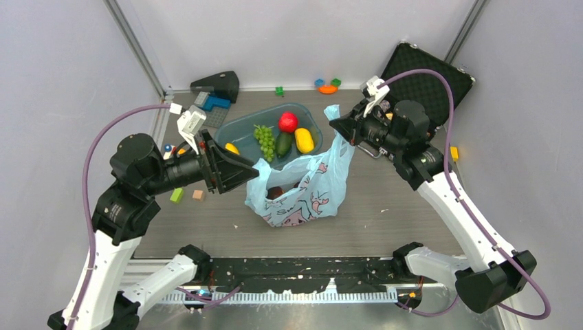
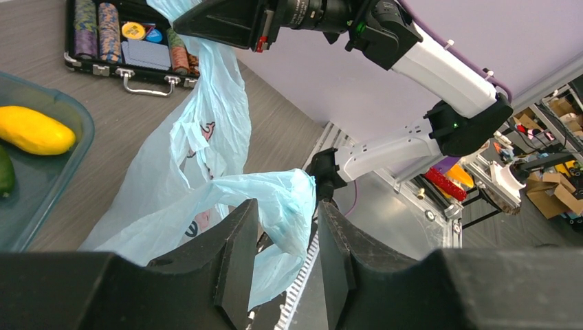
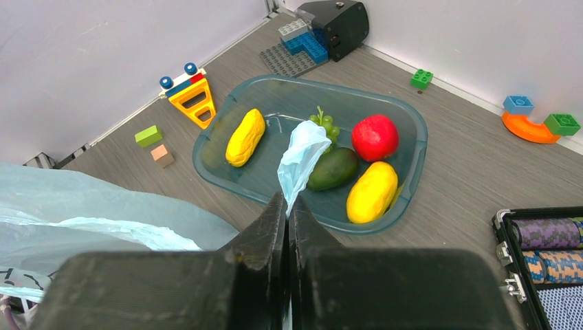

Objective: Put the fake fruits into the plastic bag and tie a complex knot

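Shows a light-blue bag (image 1: 313, 182) at the centre of the desk (image 1: 405, 220). Shows the right tool (image 1: 335, 124) at two o'clock clamped shut on one handle, the left tool (image 1: 253, 172) at nine o'clock half open with the opposite rim between its jaws. Shows fruits (image 1: 287, 122) in a tub (image 1: 242, 130) at twelve o'clock.

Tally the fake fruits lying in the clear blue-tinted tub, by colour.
yellow fruits: 2
red apple: 1
dark green fruit: 1
green grape bunch: 1
Total: 5
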Controlling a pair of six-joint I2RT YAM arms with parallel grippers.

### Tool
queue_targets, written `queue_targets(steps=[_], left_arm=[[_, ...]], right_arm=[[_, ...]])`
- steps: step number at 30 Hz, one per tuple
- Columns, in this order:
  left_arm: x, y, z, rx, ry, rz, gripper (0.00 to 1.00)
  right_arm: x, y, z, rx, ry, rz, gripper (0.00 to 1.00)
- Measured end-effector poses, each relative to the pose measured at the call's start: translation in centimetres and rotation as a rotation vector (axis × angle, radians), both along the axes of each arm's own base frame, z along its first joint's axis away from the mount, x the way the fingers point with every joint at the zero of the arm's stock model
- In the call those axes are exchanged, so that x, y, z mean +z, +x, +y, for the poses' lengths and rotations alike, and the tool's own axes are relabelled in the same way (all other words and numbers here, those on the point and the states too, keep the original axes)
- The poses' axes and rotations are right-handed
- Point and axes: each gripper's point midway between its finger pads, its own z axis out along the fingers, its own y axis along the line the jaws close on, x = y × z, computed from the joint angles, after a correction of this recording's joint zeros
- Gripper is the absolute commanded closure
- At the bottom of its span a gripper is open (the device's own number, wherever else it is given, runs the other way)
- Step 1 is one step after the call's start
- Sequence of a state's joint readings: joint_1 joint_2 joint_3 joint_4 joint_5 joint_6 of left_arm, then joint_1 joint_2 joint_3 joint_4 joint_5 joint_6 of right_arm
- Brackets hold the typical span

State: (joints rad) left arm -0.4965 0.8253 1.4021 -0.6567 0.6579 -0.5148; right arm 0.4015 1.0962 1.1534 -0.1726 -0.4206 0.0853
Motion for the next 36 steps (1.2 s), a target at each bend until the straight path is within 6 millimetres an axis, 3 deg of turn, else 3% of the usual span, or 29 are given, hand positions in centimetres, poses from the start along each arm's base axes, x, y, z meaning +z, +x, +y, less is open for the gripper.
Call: queue_targets(steps=[7,15,18,19,21,25,27,30,36], left_arm=[[-1.5,0.2,0.1,0.009,0.041,0.049,0.59],[-2.0,0.4,0.2,0.018,0.052,0.058,0.95],[-1.6,0.7,0.0,0.020,0.034,0.051,1.00],[-1.4,0.8,-0.1,0.022,0.025,0.049,1.00],[-0.8,1.1,-0.3,0.029,0.006,0.042,1.00],[0.2,2.4,-0.5,0.063,-0.030,0.032,1.00],[0.5,3.1,-0.6,0.085,-0.046,0.028,1.00],[0.8,4.3,-0.6,0.118,-0.069,0.036,1.00],[0.3,6.5,-0.9,0.158,-0.085,0.080,1.00]], right_arm=[[0.0,0.1,0.0,0.000,-0.001,0.001,0.95],[0.1,0.1,0.0,-0.001,-0.001,-0.001,0.95],[0.4,0.3,0.1,0.000,-0.002,-0.003,0.93],[0.6,0.4,0.1,0.000,-0.004,-0.001,0.89],[1.0,0.6,0.2,0.000,-0.005,0.001,0.74],[2.2,0.8,0.3,0.000,0.000,-0.012,0.17],[2.9,0.7,0.2,-0.003,0.007,-0.023,0.05],[3.9,0.3,0.1,-0.003,0.017,-0.043,0.01],[7.0,-1.3,-0.6,-0.002,0.049,-0.115,0.03]])
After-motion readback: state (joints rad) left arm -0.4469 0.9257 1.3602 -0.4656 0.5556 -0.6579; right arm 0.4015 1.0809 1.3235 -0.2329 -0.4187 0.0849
